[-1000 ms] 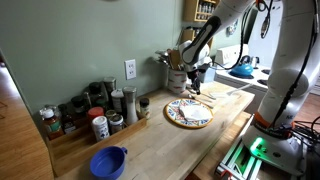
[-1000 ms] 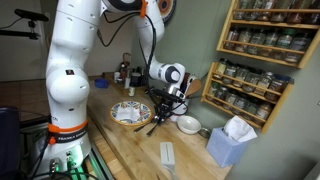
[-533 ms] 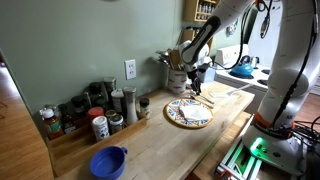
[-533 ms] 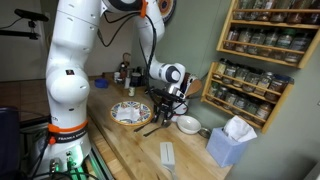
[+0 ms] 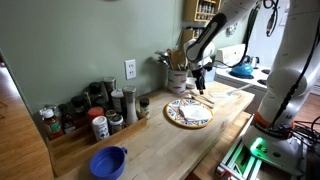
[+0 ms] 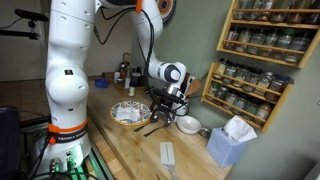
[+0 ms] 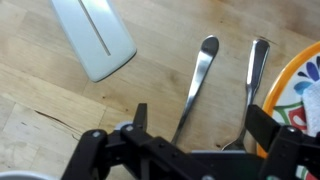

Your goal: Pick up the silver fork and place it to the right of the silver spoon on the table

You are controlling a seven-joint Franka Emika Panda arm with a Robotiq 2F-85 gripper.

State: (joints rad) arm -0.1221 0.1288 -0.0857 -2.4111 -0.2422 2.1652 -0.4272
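Tool [image 7: 200,122]: spread wide, nothing pinched; one black finger [image 7: 140,116] stands on the far side of the utensils from the plate and the other is close to the plate's rim.
Tool [image 5: 200,82] [image 6: 163,112] height: in both exterior views it points down over the surface just beside the plate; I cannot tell whether the tips touch the wood.
Patterned plate [image 7: 305,85]: orange-rimmed, at the edge of the wrist view; round and flat on the surface in both exterior views [image 5: 188,113] [image 6: 127,113].
Silver fork [image 7: 197,85]: probably the shiny handle lying flat between the fingers, the farther of two from the plate. Its head is hidden behind the tool, so this is not certain.
Second silver utensil [image 7: 254,80]: parallel to the first, between it and the plate, apart from both; head partly visible, rounded like a spoon's.
Surface [image 7: 40,90]: pale wooden board with a fine dark crack.
Pale flat slab [image 7: 95,40]: lies on the wood, well apart from the plate, beyond both utensils.
White bowl [image 6: 187,124]: near the tool, on the side away from the plate.
Blue bowl [image 5: 108,162]: well apart from the plate, near the surface's edge.
Jars [image 5: 95,112]: clustered against the wall, along from the plate.
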